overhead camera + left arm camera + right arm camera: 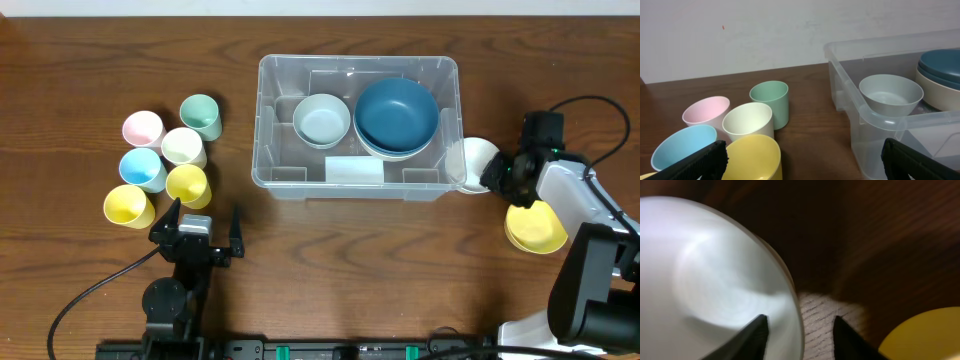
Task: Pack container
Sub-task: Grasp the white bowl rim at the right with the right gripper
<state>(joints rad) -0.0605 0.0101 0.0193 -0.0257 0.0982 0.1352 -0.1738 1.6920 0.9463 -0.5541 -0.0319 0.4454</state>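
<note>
Left of the container (356, 60), our left gripper (203, 222) hangs with its pincer spread wide, holding nothing, just in front of the six cups. If it drives toward the container carelessly, we judge it could knock over the nearer yellow cup (187, 184), which stands close ahead of its fingers.

The greater risk lies against the container's right wall. There our right gripper (799, 320) stands astride the rim of the white bowl (474, 158), one finger inside and one outside, part spread, with a gap showing on the outer side. So we do not read it as pinching yet. A hold on a thin, smooth rim could slip, we think, and the bowl could tilt or drop. The bowl also sits just beside the container's wall, so lifting it too low could catch the container's rim and shove the bin.

The container stands on the table (330, 280) at its middle, between the cups and the right arm. Left of the container, all six cups are upright and empty: the pink cup (143, 127), the blue cup (142, 168), a second yellow cup (128, 206), the cream cup (183, 147) and the green cup (201, 115), besides the yellow one named. Inside the container we see a grey bowl (322, 118) toward its left and a blue bowl (397, 113) toward its right, nested on a pale bowl. Both look empty. Right of the container, beyond the white bowl, sits a yellow bowl (535, 230).
</note>
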